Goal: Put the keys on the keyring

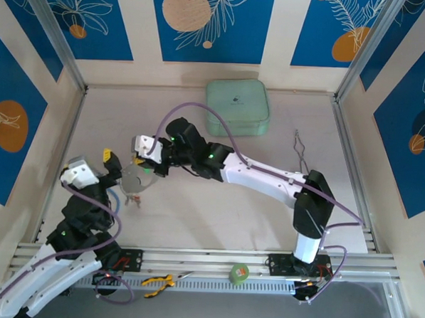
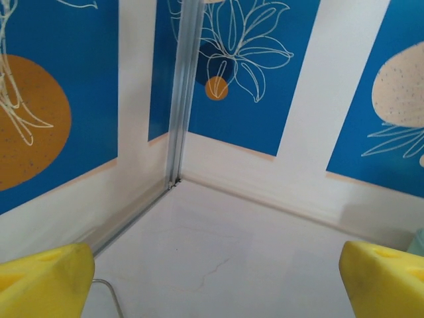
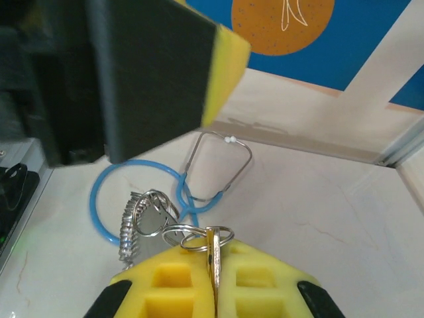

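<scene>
**A:** How is the space laid out, and how much room is there?

**B:** There is a pale, faintly veined table (image 1: 216,216) with cream-and-blue walls (image 1: 212,24) on three sides. A slotted metal rail (image 1: 214,262) runs along the near edge. The centre and right of the table are bare, so that is the open room.

**A:** What sits on it?

**B:** A mint-green square box (image 1: 236,107) with rounded corners is close to the far wall. Thin steel forceps (image 1: 302,153) lie near the right edge. A green tape roll (image 1: 240,273) and yellow-handled pliers (image 1: 156,281) are down by the rail. Left of centre is a stethoscope (image 3: 109,199): a smooth blue tube in a loop, with curved silvery ear tubes.

**A:** And the arms?

**B:** The right arm stretches from its base across to the left. The right gripper (image 1: 142,166) is over the stethoscope, with its jaws closed on a key — black fingers faced with yellow pads that have square recesses. The left gripper (image 2: 215,285) is just beside it and faces the far-left corner. Its two yellow pads are spread to the frame's edges, with nothing between them.

**A:** Where are the key and keyring?

**B:** In the right wrist view, a brass key (image 3: 213,262) stands on edge between the pads, pinched. Small steel rings (image 3: 199,234) sit at its top. The keyring (image 3: 126,228), silvery and chain-like, hangs from the key in front of the tube's loop.
</scene>
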Action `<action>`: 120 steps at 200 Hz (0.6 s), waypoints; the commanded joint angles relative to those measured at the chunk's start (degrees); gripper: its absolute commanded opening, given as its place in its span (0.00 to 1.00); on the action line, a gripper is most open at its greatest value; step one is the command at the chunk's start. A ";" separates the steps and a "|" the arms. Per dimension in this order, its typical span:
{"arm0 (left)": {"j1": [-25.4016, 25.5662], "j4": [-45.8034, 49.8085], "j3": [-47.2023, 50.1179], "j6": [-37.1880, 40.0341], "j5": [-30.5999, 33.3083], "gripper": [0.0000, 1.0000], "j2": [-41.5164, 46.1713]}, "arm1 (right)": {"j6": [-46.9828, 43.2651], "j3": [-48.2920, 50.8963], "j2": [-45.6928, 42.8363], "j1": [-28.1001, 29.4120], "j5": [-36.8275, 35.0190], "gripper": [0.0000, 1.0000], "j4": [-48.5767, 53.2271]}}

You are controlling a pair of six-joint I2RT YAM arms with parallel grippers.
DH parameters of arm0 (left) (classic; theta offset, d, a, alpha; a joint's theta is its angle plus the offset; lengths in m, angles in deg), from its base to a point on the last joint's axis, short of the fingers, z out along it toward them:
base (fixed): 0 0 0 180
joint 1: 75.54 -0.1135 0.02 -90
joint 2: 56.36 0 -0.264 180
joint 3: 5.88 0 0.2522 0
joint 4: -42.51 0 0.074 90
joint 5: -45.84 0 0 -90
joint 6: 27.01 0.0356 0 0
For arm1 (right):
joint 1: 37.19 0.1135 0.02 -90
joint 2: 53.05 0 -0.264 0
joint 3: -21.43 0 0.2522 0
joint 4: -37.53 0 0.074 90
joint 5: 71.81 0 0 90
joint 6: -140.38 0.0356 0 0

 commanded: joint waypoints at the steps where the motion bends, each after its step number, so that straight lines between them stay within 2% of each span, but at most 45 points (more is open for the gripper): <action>1: -0.44 7.76 -1.78 -4.88 0.87 0.94 1.09 | 2.23 -0.65 1.64 0.07 1.13 0.00 -1.70; 27: -0.44 8.95 -0.88 -6.73 -2.45 0.94 -0.03 | 0.06 3.81 0.61 -0.90 -0.21 0.00 2.88; 58: -0.44 5.30 0.80 -6.91 -4.70 0.94 -3.53 | -4.37 10.54 -2.74 -2.58 -4.07 0.00 10.21; 120: -0.44 -1.95 2.09 -7.15 -7.83 0.94 -11.87 | -12.81 17.62 -6.69 -5.00 -16.02 0.00 24.62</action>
